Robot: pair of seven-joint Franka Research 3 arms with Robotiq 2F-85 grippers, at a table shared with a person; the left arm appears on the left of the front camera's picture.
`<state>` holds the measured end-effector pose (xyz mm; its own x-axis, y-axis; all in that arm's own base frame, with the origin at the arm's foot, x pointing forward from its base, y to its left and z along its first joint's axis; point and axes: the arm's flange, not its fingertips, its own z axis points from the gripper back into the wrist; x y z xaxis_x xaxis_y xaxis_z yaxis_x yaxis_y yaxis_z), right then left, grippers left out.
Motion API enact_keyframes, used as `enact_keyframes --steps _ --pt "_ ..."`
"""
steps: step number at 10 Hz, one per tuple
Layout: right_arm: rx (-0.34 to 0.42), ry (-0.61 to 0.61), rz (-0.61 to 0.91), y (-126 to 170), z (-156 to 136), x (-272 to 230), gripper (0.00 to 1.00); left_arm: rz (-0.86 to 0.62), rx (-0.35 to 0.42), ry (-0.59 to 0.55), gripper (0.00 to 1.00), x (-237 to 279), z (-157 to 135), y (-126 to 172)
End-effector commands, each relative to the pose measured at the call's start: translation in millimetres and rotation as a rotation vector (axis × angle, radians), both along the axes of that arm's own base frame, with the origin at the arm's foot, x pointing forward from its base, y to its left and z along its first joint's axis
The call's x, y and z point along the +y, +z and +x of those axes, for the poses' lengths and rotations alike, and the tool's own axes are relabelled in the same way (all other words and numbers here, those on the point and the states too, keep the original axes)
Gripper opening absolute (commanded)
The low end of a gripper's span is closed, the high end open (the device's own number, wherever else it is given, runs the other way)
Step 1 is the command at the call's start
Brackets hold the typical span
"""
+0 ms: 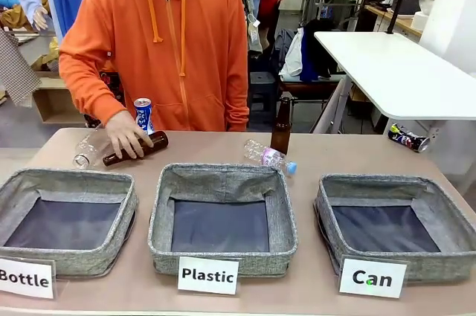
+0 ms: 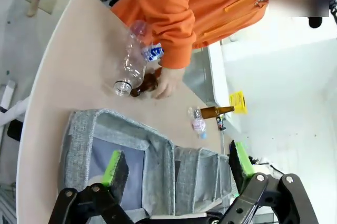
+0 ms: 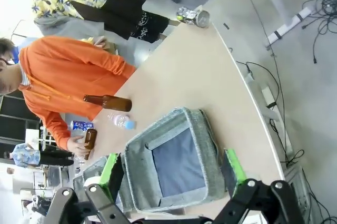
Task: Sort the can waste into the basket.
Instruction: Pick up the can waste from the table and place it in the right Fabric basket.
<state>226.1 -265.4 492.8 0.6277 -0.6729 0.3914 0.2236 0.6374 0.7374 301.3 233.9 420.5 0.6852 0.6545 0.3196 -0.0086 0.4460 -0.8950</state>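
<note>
Firstly, front: the blue-and-white can (image 1: 143,114) stands behind the person's hand (image 1: 126,136); the crushed can (image 1: 408,138) lies far right, beyond the Can basket (image 1: 394,182). Left wrist: left gripper (image 2: 177,161) released, blue-and-white can (image 2: 153,52) well ahead. Right wrist: right gripper (image 3: 170,166) released, short of the Can basket (image 3: 210,150).

The square grey fabric basket marked "Can" (image 1: 387,184) lies open from above, its dark floor bare. The counter (image 1: 349,156) between it and the crushed black-and-white can (image 1: 407,138) is free. The blue-and-white can (image 1: 143,114) is hemmed in (closely) by the person's hand (image 1: 126,136) and a lying brown glass bottle (image 1: 137,148).
</note>
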Motion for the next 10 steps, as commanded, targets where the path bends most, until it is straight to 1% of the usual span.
enact_keyframes --steps 1,2,3,4,5,6,7,8,9,10 --pt "-0.037 0.028 -0.007 5.9 -2.4 2.0 1.0 0.025 -0.015 -0.014 1.0 2.6 -1.3 5.0" --pt "-0.037 0.028 -0.007 5.9 -2.4 2.0 1.0 0.025 -0.015 -0.014 1.0 2.6 -1.3 5.0" --pt "-0.007 0.009 -0.001 4.2 2.0 4.6 1.0 0.025 -0.015 -0.014 1.0 2.6 -1.3 5.0" --pt "0.055 0.081 -0.08 22.4 31.6 17.5 1.0 0.025 -0.015 -0.014 1.0 2.6 -1.3 5.0" --pt "0.126 0.1 -0.192 37.7 65.6 25.2 1.0 0.025 -0.015 -0.014 1.0 2.6 -1.3 5.0" --pt "0.183 0.201 -0.287 49.5 107.1 31.3 1.0 0.025 -0.015 -0.014 1.0 2.6 -1.3 5.0" --pt "0.326 0.031 -0.445 51.4 155.1 35.6 1.0 0.025 -0.015 -0.014 1.0 2.6 -1.3 5.0" --pt "0.406 0.117 -0.538 44.1 206.8 46.1 1.0 0.025 -0.015 -0.014 1.0 2.6 -1.3 5.0" --pt "0.457 0.176 -0.641 34.2 241.8 59.1 1.0 0.025 -0.015 -0.014 1.0 2.6 -1.3 5.0" --pt "0.453 0.307 -0.704 21.9 268.0 74.5 1.0 0.025 -0.015 -0.014 1.0 2.6 -1.3 5.0"
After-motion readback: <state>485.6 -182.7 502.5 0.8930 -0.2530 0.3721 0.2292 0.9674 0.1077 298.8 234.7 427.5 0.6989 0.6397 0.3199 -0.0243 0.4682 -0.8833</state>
